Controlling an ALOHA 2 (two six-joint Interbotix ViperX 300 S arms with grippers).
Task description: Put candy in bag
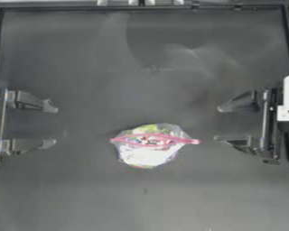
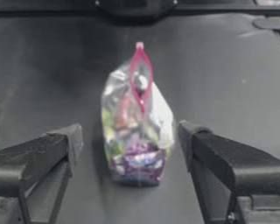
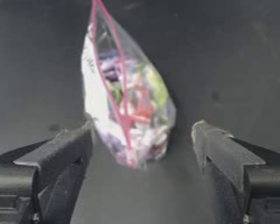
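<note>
Bag (image 1: 149,145) mid-table, left gripper (image 1: 53,125) and right gripper (image 1: 221,124) flanking, jaws spread, apart from it

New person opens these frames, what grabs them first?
The bag: the only colourful thing on the dark table, sitting near the middle, its pink strip spread open and bright sweets showing through the clear plastic. Next, the two open tools facing it from either side, the left tool and the right tool, both drawn back and holding nothing. No loose candy shows on the table.
</note>
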